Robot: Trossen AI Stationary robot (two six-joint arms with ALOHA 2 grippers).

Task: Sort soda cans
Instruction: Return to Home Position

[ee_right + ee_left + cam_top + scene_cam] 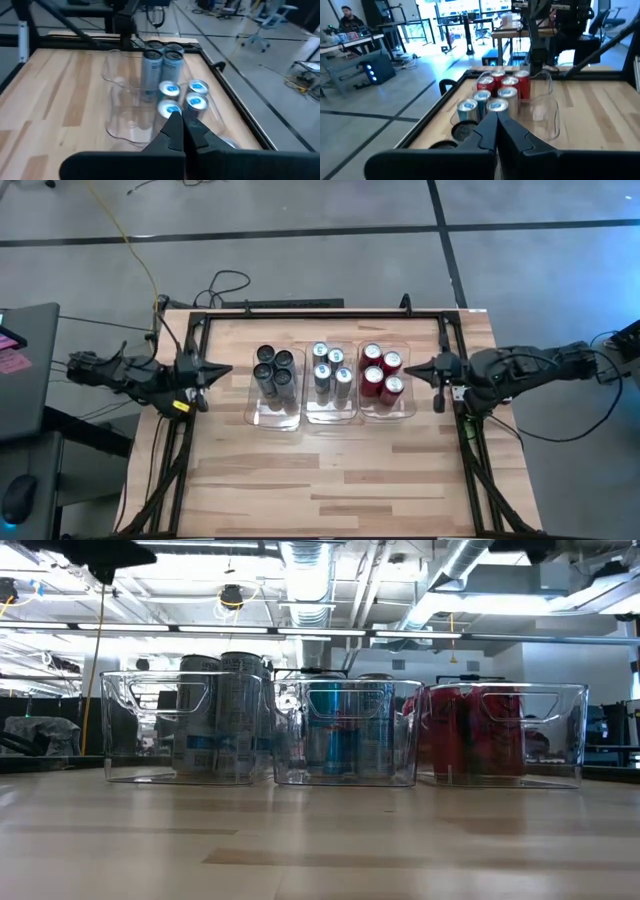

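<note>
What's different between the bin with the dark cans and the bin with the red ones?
The left bin holds dark grey cans; the right bin holds red cans. The left bin ends the row on the left gripper side, the right bin on the right gripper side. Both are clear, each with four upright cans.

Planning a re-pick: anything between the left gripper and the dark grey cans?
Only the facing wall of the left clear bin, which holds the dark grey cans. The left gripper, shut, sits left of the bin; nothing visible lies on the table between them. The cans' tops are uncovered.
</note>
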